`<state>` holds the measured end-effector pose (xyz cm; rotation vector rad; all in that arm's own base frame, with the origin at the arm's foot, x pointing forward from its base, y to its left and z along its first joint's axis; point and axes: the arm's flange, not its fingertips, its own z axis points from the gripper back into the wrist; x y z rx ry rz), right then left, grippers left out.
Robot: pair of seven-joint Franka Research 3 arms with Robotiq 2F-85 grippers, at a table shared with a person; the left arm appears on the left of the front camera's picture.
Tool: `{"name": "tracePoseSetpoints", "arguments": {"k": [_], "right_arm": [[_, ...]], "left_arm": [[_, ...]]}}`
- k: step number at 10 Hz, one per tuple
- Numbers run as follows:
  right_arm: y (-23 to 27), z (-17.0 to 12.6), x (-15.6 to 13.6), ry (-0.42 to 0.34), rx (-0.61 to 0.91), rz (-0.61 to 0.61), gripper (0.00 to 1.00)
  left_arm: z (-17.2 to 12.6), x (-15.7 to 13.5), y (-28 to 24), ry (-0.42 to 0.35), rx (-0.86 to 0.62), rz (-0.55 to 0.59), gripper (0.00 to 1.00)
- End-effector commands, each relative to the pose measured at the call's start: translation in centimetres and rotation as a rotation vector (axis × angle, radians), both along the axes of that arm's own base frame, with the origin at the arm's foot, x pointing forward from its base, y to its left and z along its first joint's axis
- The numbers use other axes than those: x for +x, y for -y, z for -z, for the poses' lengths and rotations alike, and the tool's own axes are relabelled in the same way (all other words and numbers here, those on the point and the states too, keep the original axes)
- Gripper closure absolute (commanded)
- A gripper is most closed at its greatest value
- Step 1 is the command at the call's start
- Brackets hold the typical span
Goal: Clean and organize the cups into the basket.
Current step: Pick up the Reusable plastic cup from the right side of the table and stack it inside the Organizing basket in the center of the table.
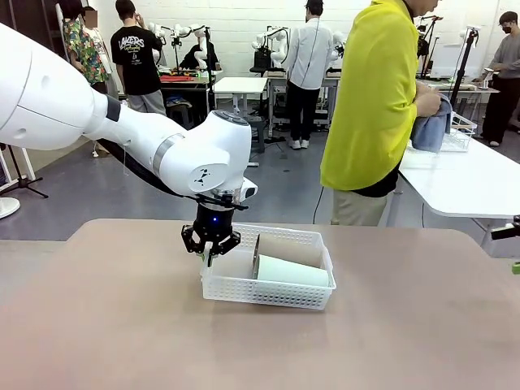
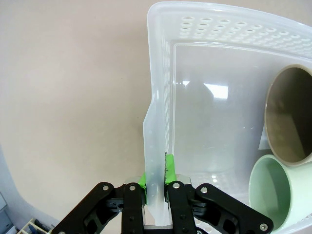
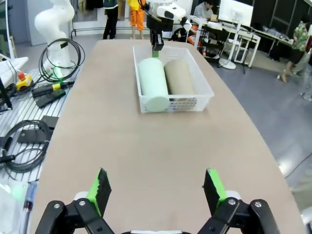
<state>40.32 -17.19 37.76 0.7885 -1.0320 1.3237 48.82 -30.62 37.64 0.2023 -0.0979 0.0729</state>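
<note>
The white lattice basket sits mid-table with two cups lying side by side in it. They are a pale mint green cup and a brown cup. My left gripper points down at the basket's left end and is shut on its wall. In the left wrist view the green pads clamp the basket wall, with the brown cup and mint cup showing their open mouths. My right gripper hovers open over bare table, well short of the basket, mint cup and brown cup.
A person in a yellow shirt stands at the far side, hands in a blue cloth over a white side table. Cables and tools lie beside the table's edge in the right wrist view.
</note>
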Motion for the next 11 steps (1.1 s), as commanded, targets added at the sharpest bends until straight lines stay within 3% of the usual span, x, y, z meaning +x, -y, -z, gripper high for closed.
{"name": "tracePoseSetpoints", "arguments": {"k": [1, 2, 3, 11], "right_arm": [[1.0, 0.5, 0.9, 0.034, 0.041, -0.003, 0.00], [0.5, 0.2, 1.4, 0.066, 0.022, 0.007, 0.00], [0.9, 0.7, 0.2, 0.006, 0.007, 0.001, 0.00], [0.9, 0.7, 0.2, 0.006, 0.007, 0.001, 0.00]], "left_arm": [[0.2, -0.1, -0.1, -0.003, 0.006, 0.003, 1.00], [0.2, -0.1, -0.1, -0.003, 0.006, 0.003, 1.00], [0.2, -0.1, -0.1, -0.003, 0.006, 0.003, 1.00], [0.2, -0.1, -0.1, -0.003, 0.006, 0.003, 1.00]]}}
